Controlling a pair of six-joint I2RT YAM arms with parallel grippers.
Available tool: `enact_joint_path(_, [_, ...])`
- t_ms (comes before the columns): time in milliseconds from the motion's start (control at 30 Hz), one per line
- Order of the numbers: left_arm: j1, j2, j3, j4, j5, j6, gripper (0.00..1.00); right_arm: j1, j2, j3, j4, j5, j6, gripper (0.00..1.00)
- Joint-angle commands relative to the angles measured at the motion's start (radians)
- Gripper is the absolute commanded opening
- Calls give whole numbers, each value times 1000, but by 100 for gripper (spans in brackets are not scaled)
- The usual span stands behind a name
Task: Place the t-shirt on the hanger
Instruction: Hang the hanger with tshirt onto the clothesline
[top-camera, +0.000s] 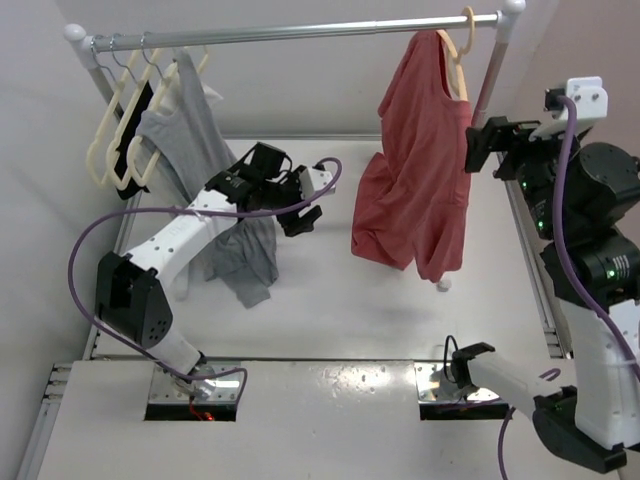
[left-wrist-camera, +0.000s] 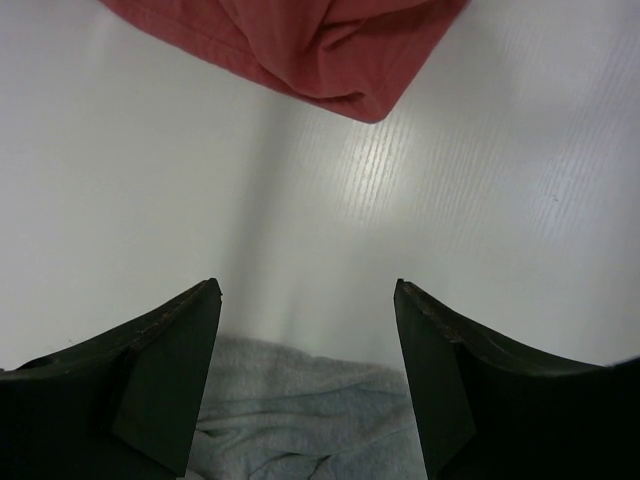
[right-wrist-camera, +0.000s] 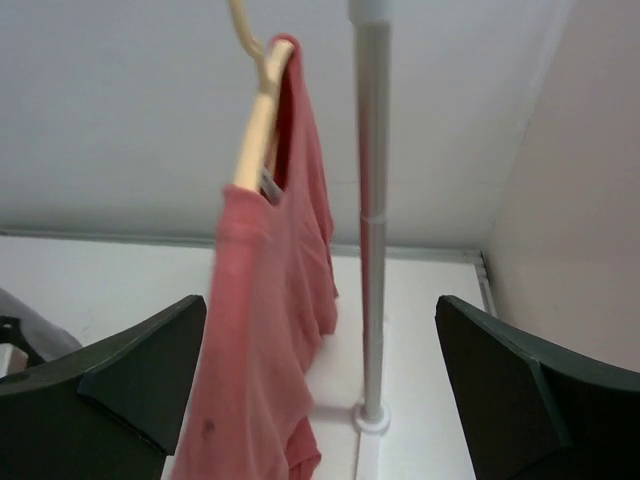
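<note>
**Both pincers wide and empty, the red t-shirt on the hanger at the rail's right end**

My left pincer (left-wrist-camera: 308, 290) is spread wide, with nothing between its two dark fingers. It hangs low over the white table (top-camera: 330, 310). Just under it lies a rumpled fold of the grey shirt (left-wrist-camera: 300, 415). Ahead of it, apart from both fingers, the lowest fold of the red t-shirt (left-wrist-camera: 300, 40) comes down into my wrist view. From above, this pincer (top-camera: 300, 215) sits in the middle of the table, between the grey shirt (top-camera: 200, 150) on its left and the t-shirt (top-camera: 415, 170) on its right.

My right pincer (right-wrist-camera: 320, 305) is also spread wide and grips nothing. It is raised high at the right side (top-camera: 478, 145), just beside the t-shirt's edge and facing it. I cannot tell whether it touches the cloth.

The t-shirt (right-wrist-camera: 265, 330) hangs from the pale hanger (right-wrist-camera: 255, 130). One sloping hanger arm runs down into the neck opening, and the cloth falls in loose, bunched folds. The hanger (top-camera: 455, 55) is hooked over the metal rail (top-camera: 300, 30) at its far right end, next to the upright post (right-wrist-camera: 370, 200). At the rail's left end a bunch of cream hangers (top-camera: 115, 150) hangs beside the grey shirt.
</note>
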Motion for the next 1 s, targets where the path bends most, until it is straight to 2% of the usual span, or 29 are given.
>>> enact_joint_path(0, [-10,-75,-31,2,-38,-6,76,3,-67,-70,-31,148,95,96])
enact_joint_path(167, [-10,-127,-189,2,-130,-85,76,3,-231,-395,-86,390,232,99])
enact_joint_path(200, [-10,-150,-225,2,-155,-85,76,3,-286,-473,-108,478,337,99])
enact_joint_path(267, [-10,-179,-341,39,-195,-124,76,3,-350,-544,-171,580,436,99])
enact_joint_path(300, [-10,-205,-415,72,-240,-142,76,3,-419,-609,-188,600,517,99])
enact_joint_path(333, [-10,-219,-416,72,-262,-159,76,3,-455,-642,-203,617,563,99])
enact_joint_path(400, [-10,-245,-526,129,-297,-199,76,3,-513,-732,-232,616,648,99])
enact_joint_path(467, [-10,-278,-626,196,-347,-223,76,12,-548,-785,-216,535,662,99])
enact_joint_path(600, [-19,-302,-756,334,-454,-302,76,12,-510,-880,-215,470,728,100])
enact_joint_path(700, [-19,-325,-842,431,-523,-334,76,12,-490,-944,-273,517,816,100])
enact_joint_path(767, [-19,-340,-881,462,-543,-334,76,12,-505,-976,-312,581,936,100])
enact_joint_path(967, [-10,-352,-910,522,-583,-343,74,12,-642,-1042,-252,622,953,100])
